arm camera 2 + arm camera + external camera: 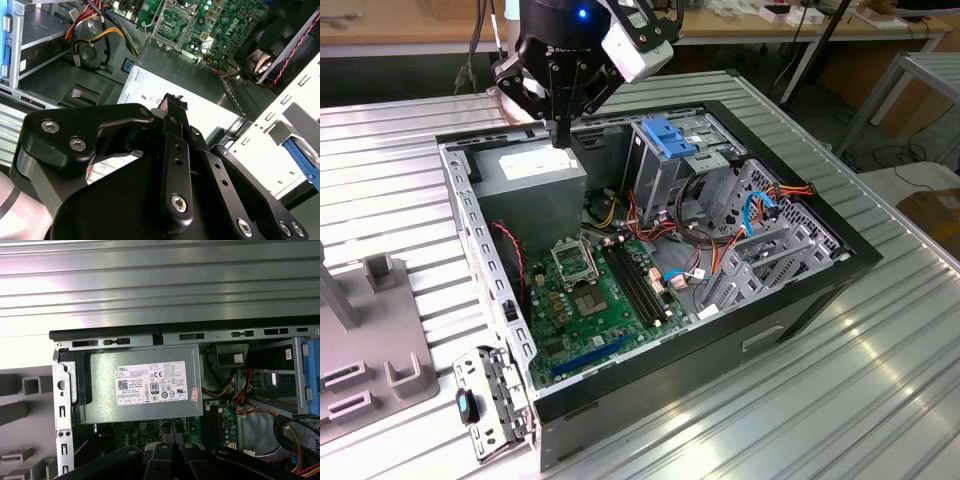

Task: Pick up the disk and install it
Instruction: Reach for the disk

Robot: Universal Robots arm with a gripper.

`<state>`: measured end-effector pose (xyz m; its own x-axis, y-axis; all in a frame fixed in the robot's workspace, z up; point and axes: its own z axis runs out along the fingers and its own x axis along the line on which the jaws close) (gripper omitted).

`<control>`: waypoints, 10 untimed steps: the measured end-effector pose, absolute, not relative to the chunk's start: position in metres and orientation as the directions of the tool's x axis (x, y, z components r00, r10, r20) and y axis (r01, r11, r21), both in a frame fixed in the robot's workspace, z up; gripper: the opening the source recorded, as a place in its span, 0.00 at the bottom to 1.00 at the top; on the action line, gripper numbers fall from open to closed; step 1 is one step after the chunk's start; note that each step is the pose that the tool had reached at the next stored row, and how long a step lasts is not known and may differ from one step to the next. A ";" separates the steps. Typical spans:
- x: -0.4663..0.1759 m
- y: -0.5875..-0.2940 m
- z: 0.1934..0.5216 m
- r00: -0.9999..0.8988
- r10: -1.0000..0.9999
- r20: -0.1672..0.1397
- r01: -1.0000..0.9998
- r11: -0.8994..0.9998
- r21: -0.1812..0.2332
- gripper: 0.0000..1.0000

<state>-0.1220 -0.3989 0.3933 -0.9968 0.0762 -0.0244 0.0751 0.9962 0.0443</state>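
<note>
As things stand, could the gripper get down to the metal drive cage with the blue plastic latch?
Probably yes. The gripper hangs above the grey power-supply box, the metal drive cage with blue plastic latch stands beside it, and the black computer case is open on top.

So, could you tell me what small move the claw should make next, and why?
Probably a short straight lift. The claw hangs close over the power-supply box, and the drive cage beside it stands taller, so sideways travel at this height looks risky.
</note>
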 end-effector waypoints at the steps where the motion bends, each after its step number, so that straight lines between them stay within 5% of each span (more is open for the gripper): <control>1: -0.122 -0.399 0.393 -0.997 0.076 -0.024 0.075 0.996 0.044 0.11; 10: -0.133 -0.399 0.393 -0.997 0.076 -0.024 0.075 0.996 0.044 0.11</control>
<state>-0.1327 -0.3989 0.3931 -0.9968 0.0762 -0.0245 0.0751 0.9962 0.0444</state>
